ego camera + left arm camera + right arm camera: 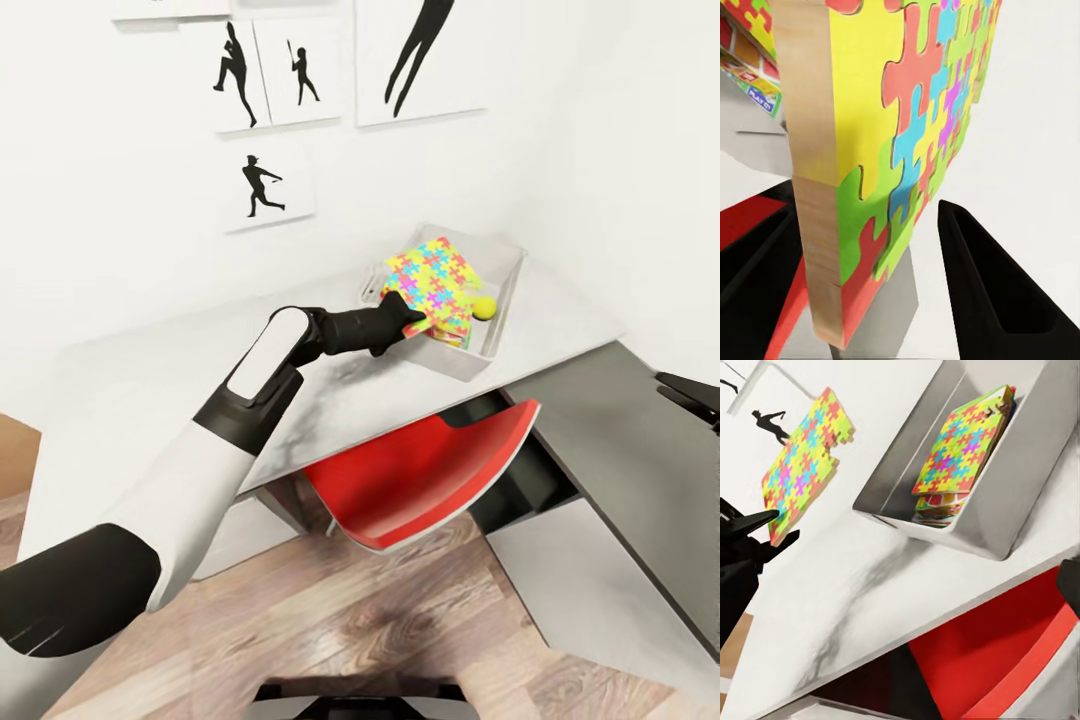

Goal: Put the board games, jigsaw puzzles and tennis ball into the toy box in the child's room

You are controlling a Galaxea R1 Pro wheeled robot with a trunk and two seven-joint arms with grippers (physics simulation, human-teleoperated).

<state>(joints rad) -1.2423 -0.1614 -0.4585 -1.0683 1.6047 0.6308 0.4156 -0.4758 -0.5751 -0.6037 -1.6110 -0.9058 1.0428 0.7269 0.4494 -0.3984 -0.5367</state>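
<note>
The child's room (110, 130) has white walls hung with black baseball-player prints (262, 187) and a wood-plank floor (340, 620). The table (150, 380) runs along the wall with its light-grey top, and its darker corner section (620, 420) lies at the right; a red chair (420, 480) is tucked under the front edge. The toy box (497, 330) sits on the table top near the far right corner, close to the wall. The left arm (250, 390) reaches across the table to the box's near-left rim. One jigsaw puzzle (795, 472) is lifted and tilted above that rim, its lower corner clamped between the fingers of the left gripper (415, 322); the left wrist view shows the puzzle's wooden edge (814, 187) standing between the two dark fingers (997, 292). A second jigsaw puzzle (960, 442) already rests inside the box on a stack of board games (937, 510), whose printed edges peek out below it. The tennis ball (484, 308) lies in the box just beside the stack. Only a dark tip of the right gripper (690, 392) shows at the table's right edge, so I cannot tell whether it is clenched or released
</note>
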